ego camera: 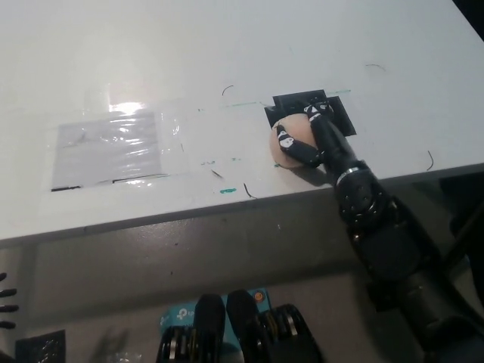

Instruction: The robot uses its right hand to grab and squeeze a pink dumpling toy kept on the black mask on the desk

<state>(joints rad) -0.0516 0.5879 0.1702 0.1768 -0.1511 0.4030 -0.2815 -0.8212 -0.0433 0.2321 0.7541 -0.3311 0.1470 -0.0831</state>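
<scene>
Nearest, at the lower left edge of the head view, only dark tips of the left hand [4, 306] showing, below the desk line; cannot tell whether open or closed. Farther out, past the front edge of the white desk [227, 60], the black right hand [314, 140] open over the pink dumpling toy [287, 142], fingers [286, 141] across its front and top, not yet gripping it. Toy sitting at the near edge of the black mask [340, 117], partly on it, close to the desk's front edge.

Judged step: bringing the open hand around the toy, ahead of the squeeze. To squeeze it well: press evenly from both sides, not down and forward, since the toy lies near the edge and may squirt out toward the drop. Best kept seated on the mask, wrist steady. Soft and rounded by the look of it, so likely to bulge out between the fingers.

Off to the left, a clear plastic sheet [113, 147], well apart.
</scene>
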